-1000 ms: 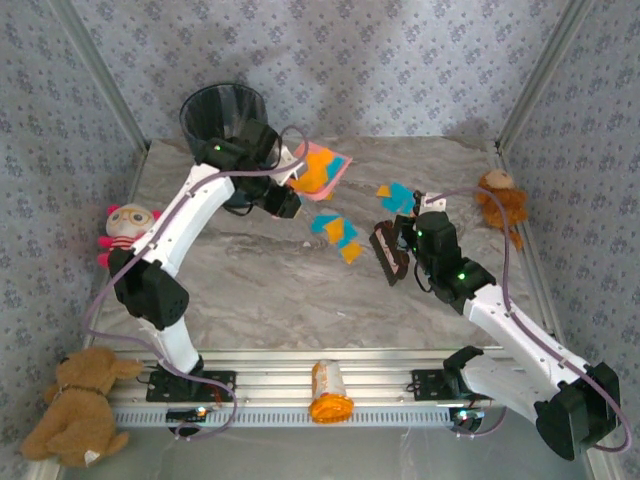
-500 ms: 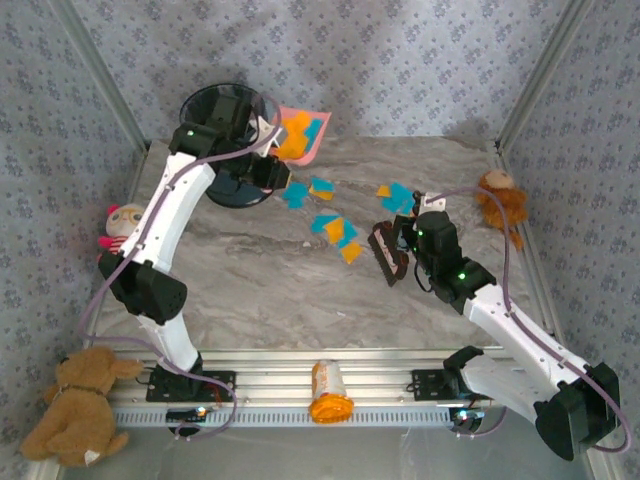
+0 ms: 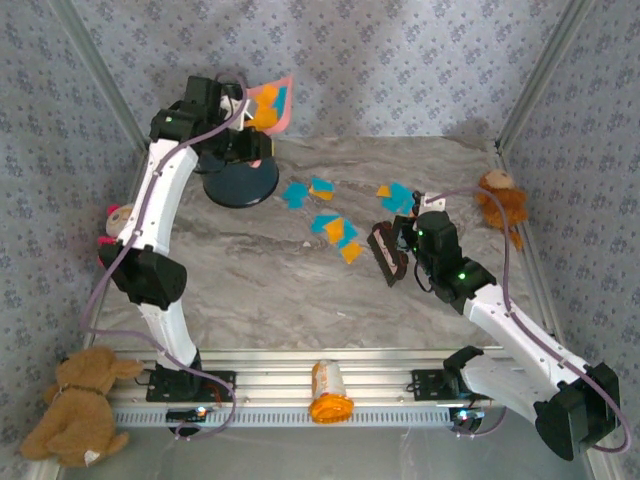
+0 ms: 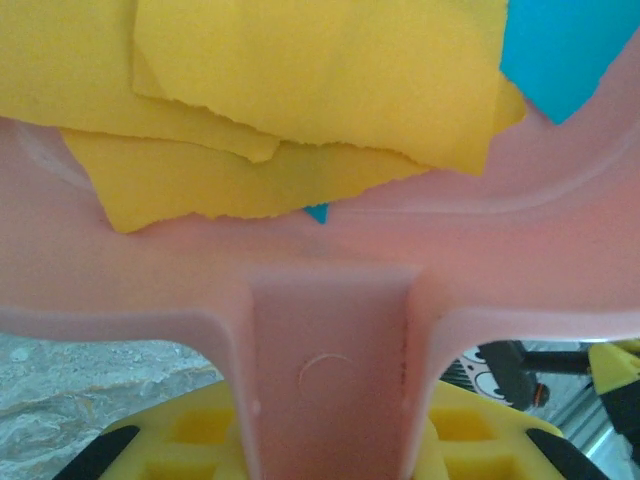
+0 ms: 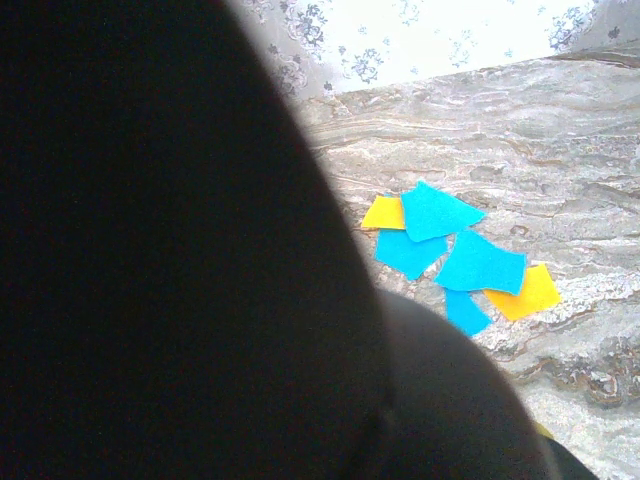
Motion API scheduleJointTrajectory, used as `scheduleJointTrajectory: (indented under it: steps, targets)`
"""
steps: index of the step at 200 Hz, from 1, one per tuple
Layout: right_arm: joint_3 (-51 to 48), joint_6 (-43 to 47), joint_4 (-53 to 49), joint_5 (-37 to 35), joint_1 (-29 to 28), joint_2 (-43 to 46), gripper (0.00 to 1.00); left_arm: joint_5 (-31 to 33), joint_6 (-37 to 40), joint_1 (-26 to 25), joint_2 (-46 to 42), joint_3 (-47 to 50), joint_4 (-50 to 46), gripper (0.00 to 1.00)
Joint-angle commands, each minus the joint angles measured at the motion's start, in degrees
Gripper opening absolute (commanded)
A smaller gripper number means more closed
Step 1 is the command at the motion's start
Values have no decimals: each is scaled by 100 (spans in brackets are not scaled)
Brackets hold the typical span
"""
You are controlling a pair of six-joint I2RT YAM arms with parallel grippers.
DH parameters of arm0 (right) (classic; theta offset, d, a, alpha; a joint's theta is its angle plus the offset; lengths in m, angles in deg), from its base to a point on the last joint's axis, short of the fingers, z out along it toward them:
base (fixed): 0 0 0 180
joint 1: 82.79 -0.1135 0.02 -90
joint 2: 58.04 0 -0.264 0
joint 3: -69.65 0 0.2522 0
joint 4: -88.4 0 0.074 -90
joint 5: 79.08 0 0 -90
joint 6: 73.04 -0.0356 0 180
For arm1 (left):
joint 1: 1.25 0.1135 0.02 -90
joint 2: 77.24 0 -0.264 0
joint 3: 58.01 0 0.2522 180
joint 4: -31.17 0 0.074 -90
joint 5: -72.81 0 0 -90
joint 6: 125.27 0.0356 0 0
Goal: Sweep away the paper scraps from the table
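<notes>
Status: left end effector [image 3: 240, 105] clamped on the dustpan [image 3: 268, 103] handle, pan raised near the bin [image 3: 240, 182], some scraps inside; right end effector [image 3: 405, 240] closed on the brush [image 3: 386, 255]. More paper scraps [image 3: 335, 232] lie mid-worktop [image 3: 280, 290], beside the brush.

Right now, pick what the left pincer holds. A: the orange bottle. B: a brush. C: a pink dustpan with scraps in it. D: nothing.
C: the left pincer grips the dustpan by its handle, with yellow and blue scraps lying in it.
</notes>
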Motion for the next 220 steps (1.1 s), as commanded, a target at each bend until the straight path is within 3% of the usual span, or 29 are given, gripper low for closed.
scheduleJointTrajectory:
  steps: [1,87,164,220]
  targets:
    - [96,-39,76,54,43,58,0,-352,-424,96,95,-360,117,0]
    - [89,-52,51,71,35,49,0,-1011,-1706,547,215,-262,922,0]
    - [59,-70,67,84,36,44,0,-1529,-2987,798,58,455,2222,0]
    - [28,-76,71,81,39,27,0,-1724,-3488,840,17,806,2872,0]
